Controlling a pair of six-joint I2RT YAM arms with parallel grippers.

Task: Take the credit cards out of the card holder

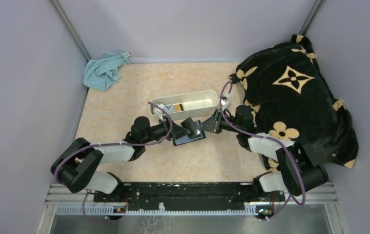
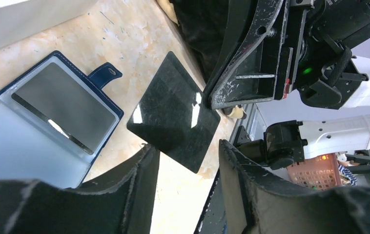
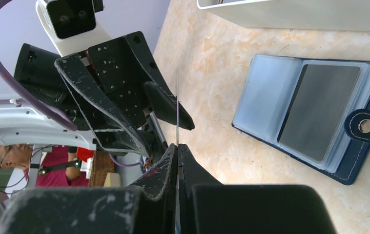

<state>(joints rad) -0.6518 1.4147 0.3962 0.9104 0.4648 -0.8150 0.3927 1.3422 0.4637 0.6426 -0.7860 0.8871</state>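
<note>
right fingers (image 3: 166,168) clamped on one dark credit card (image 2: 173,112), held in the air above the card holder (image 3: 266,97). left fingers (image 2: 141,170) apart, straddling that card. holder lies open on the counter (image 1: 124,97), second card (image 3: 319,112) inside; white tray (image 1: 193,100) just behind holder.

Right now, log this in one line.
right tool: shut on dark card | left tool: open at card's edge | card holder: open, grey card inside

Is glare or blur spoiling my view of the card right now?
Left wrist: two white glare spots on the card, edges sharp; near fingers blurred. Right wrist: card edge-on, only a thin line; holder sharp. Top: even light, card small but visible.
</note>
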